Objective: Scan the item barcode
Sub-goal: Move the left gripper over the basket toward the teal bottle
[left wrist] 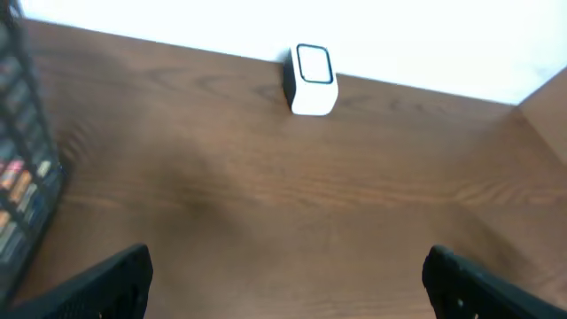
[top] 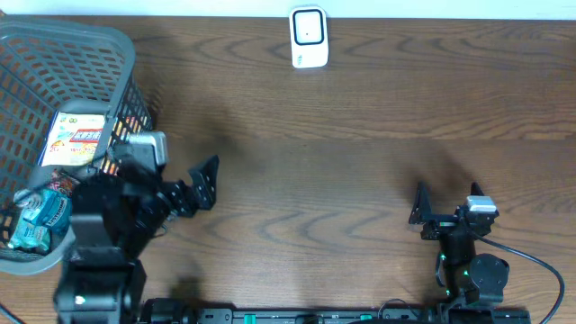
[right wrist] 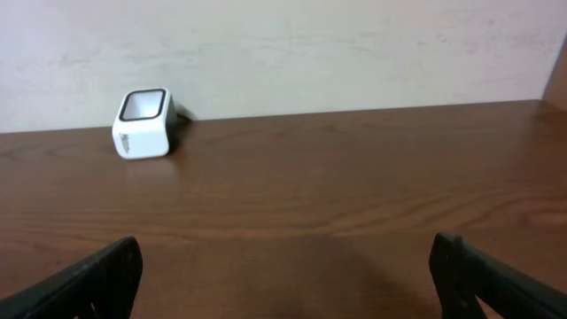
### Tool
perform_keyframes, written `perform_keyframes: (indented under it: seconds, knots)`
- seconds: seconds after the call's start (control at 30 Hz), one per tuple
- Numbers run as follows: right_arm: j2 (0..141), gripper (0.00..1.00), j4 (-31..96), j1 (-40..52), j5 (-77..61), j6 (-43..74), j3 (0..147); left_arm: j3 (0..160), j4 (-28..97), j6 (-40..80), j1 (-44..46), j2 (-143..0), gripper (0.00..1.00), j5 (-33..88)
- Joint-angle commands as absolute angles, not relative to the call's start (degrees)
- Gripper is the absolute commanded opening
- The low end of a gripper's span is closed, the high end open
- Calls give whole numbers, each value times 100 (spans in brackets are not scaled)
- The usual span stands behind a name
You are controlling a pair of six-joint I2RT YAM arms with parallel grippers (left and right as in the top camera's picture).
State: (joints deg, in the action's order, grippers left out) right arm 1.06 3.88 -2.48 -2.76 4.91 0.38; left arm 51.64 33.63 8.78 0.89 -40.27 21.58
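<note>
Both raised, left gripper (top: 205, 184) and right gripper (top: 419, 209) (jaws wide).

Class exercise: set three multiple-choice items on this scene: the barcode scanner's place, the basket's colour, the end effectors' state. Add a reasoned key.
1. Where does the white barcode scanner stand?
A. At the table's far edge
B. At its near edge
C. At its right-hand edge

2. What colour is the mesh basket?
A. Red
B. Grey
C. Yellow

3. How are the left end effector and right end effector?
A. Both open, empty
B. Both shut on the scanner
C. One shut, one open

Key: 1 A, the overhead view shows it at the far edge; 2 B, its mesh is grey; 3 A, each wrist view shows fingers wide apart, nothing between them.
</note>
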Motion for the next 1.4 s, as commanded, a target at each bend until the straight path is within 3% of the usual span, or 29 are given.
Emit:
perform_keyframes:
  seconds: [0.0, 0.3, 0.5, 0.63, 0.83, 0.97, 1.37]
  knots:
    - [104, 99, 412, -215, -248, 421, 32, 5953, 3715, 939, 106, -4539, 98, 1651]
    - [104, 99, 412, -215, -248, 421, 32, 7662, 4248, 1457, 104, -5817, 98, 753]
    - [104, 99, 412, -215, -248, 419, 32, 8412, 4523, 2410, -62, -6355, 98, -731]
    - [104, 99, 412, -215, -248, 421, 32, 8473, 4541, 3280, -622, -6453, 98, -1271]
    - [104, 99, 412, -215, -248, 421, 32, 8473, 4786, 3629, -1962, -6593, 98, -1264]
    - [104, 99, 412, -215, -248, 421, 32, 8473, 5094, 3350, -2676, -6766, 98, -1243]
    - [104, 99, 412, -215, -248, 421, 32, 8455, 5304, 464, -3728, -7450, 98, -945]
